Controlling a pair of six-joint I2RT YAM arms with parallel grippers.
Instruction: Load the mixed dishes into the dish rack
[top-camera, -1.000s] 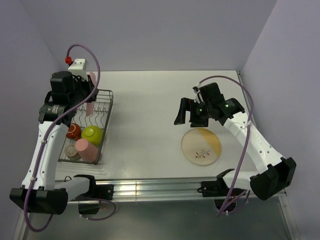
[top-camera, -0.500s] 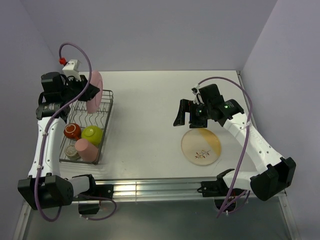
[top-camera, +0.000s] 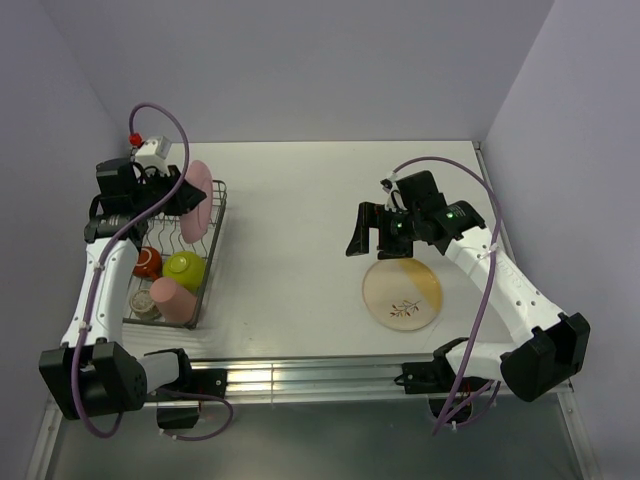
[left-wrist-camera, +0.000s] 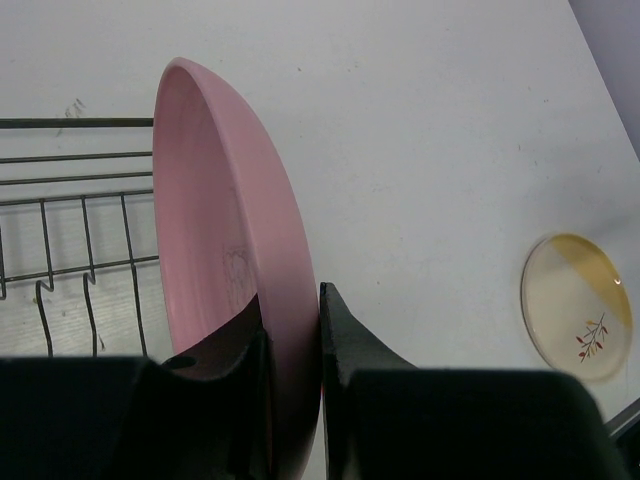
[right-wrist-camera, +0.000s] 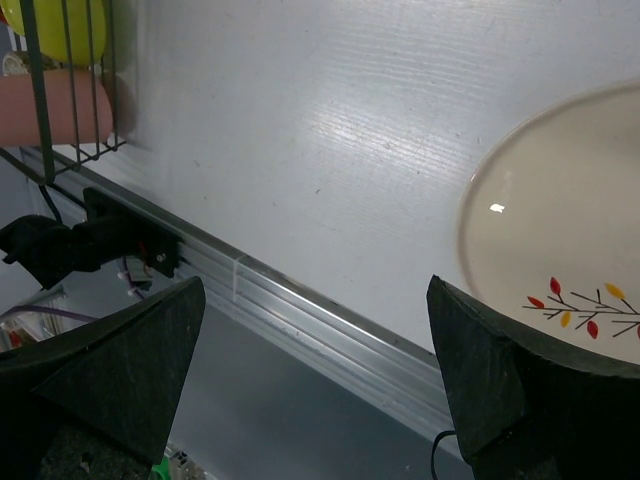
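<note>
The pink plate (top-camera: 198, 192) stands on edge over the far end of the dish rack (top-camera: 213, 250), its rim clenched in the left end effector (left-wrist-camera: 291, 310), probably so it can slot between the prongs (upright suits the wires). The lime-green bowl (top-camera: 185, 268) and the cups fill the near end. The right end effector (top-camera: 371, 237) hangs released, holding nothing, just far of the cream-and-orange plate (top-camera: 402, 291), which lies flat on the pale worktop (top-camera: 300, 200). Plain lavender walls stand around it.
</note>
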